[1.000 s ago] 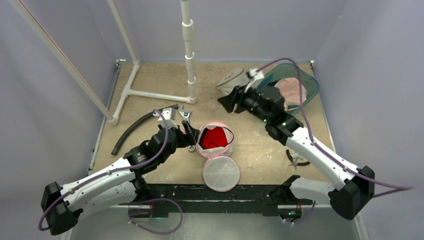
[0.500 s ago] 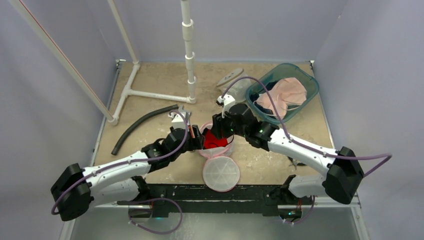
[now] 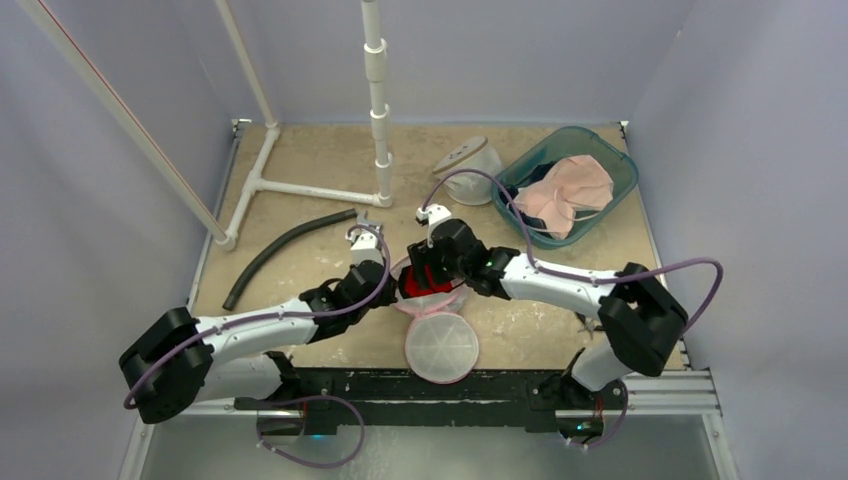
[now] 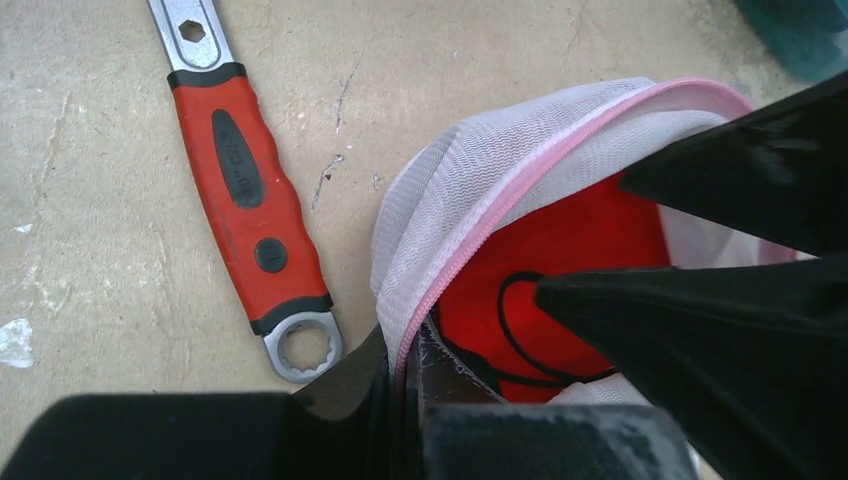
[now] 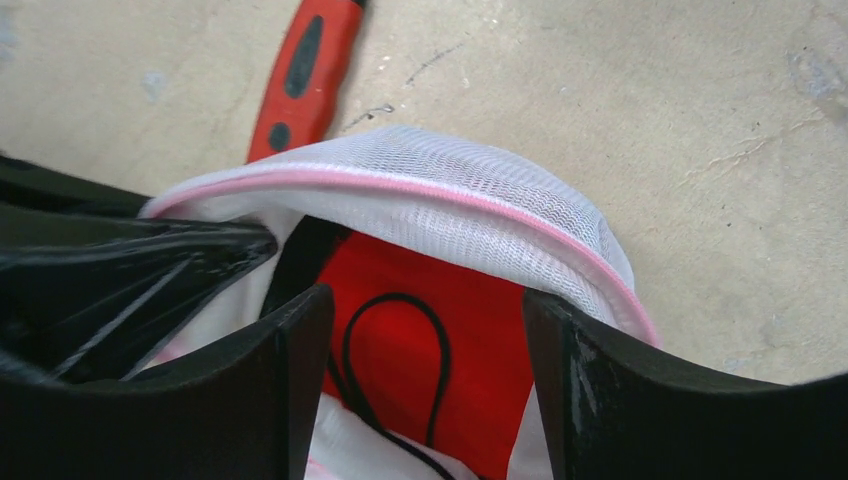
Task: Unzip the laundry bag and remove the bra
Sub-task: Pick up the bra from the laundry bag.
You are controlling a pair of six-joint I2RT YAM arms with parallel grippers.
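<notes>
The laundry bag (image 3: 452, 296) is a round white mesh pouch with a pink zipper, standing unzipped mid-table. Its mesh wall (image 4: 470, 180) and rim (image 5: 480, 215) show in both wrist views. The bra (image 3: 415, 286) is red with a black strap and lies inside the bag (image 4: 575, 245) (image 5: 470, 330). My left gripper (image 3: 392, 281) (image 4: 405, 350) is shut on the bag's near-left zipper rim. My right gripper (image 3: 421, 271) (image 5: 425, 320) is open, its fingers inside the bag's mouth on either side of the bra's strap loop, with nothing gripped.
The bag's round mesh flap (image 3: 441, 346) lies flat just in front. A red-handled wrench (image 4: 245, 190) lies left of the bag. A black hose (image 3: 280, 250), white pipe frame (image 3: 300, 188), teal bin of pink cloth (image 3: 565, 185) and pliers (image 3: 592, 320) lie around.
The right arm swung from the teal bin to the bag and put its open fingers into the mouth. The left gripper reached in and closed on the bag's rim.
</notes>
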